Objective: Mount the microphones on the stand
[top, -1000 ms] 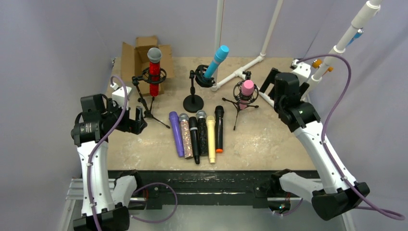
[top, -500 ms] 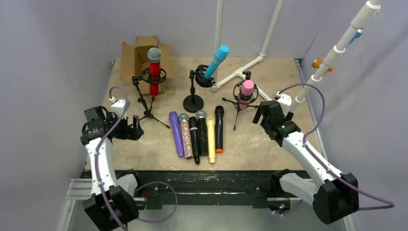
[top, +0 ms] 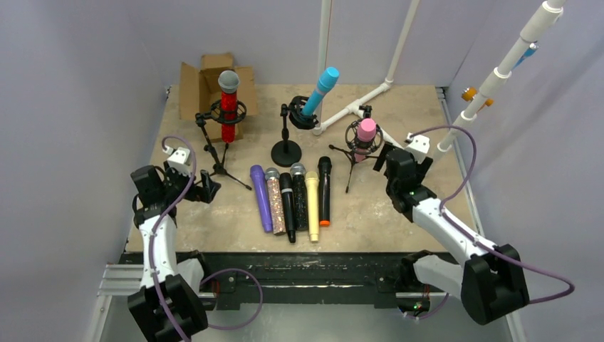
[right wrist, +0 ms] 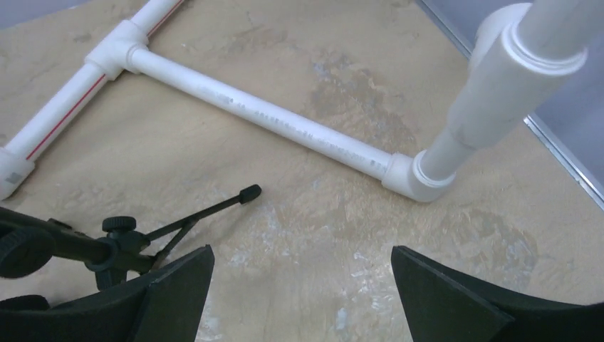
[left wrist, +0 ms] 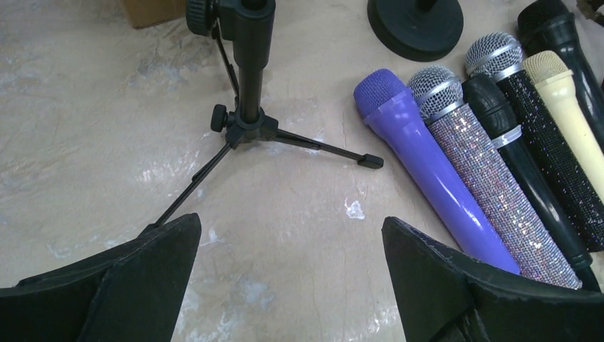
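Several microphones lie side by side on the table: purple (top: 261, 197), silver glitter (top: 274, 200), black (top: 287, 206), dark glitter (top: 299, 197), cream (top: 312, 205) and black (top: 324, 190). A red glitter microphone (top: 228, 104) stands in the left tripod stand, a light blue one (top: 320, 90) in the round-base stand, a pink one (top: 365, 133) in the right tripod stand. My left gripper (top: 208, 187) is open and empty, left of the purple microphone (left wrist: 427, 167). My right gripper (top: 400, 155) is open and empty beside the pink microphone's stand.
A cardboard box (top: 200, 85) stands at the back left. A white pipe frame (top: 356, 107) lies on the table at the back and rises at the right (right wrist: 498, 107). A tripod leg (right wrist: 206, 208) reaches near my right gripper. The left tripod (left wrist: 246, 121) is ahead of my left gripper.
Both arms have come down and drawn inward over the last second. The left gripper now sits low by the left tripod, the right one low by the pink microphone's stand.
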Motion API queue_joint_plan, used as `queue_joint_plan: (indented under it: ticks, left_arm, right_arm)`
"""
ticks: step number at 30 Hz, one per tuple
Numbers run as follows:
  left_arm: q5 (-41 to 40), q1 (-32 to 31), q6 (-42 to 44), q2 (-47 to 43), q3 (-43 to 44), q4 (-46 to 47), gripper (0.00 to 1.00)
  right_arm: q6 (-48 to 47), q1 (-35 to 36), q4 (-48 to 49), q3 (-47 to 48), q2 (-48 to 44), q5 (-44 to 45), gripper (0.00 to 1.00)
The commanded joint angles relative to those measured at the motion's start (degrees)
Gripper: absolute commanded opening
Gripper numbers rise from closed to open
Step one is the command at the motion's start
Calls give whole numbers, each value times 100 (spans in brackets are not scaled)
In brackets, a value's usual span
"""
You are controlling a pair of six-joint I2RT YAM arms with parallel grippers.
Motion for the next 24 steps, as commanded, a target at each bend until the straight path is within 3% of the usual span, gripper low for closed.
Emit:
queue_joint_plan:
  ticks: [1, 3, 8, 18, 24]
  left_arm:
    - [401, -24, -723, 354, -38, 1314, 100]
    - [411, -23, -1096, 564, -88, 1681, 100]
    - [370, -55, -1866, 1042, -317, 3098, 100]
    - [15, -150, -2392, 1684, -935, 5308, 100]
    - [-216, -442, -2718, 2207, -1250, 6852, 100]
  right_arm:
    - [-1189, -4, 3154, -1291, -747, 411, 99]
    - [-1693, -17, 4442, -1938, -969, 309, 99]
    - [-1657, -36, 5169, -2099, -266, 744, 99]
    - [-1502, -75, 6844, -2238, 856, 1180, 99]
    - [-2164, -105, 7419, -2256, 1108, 723, 99]
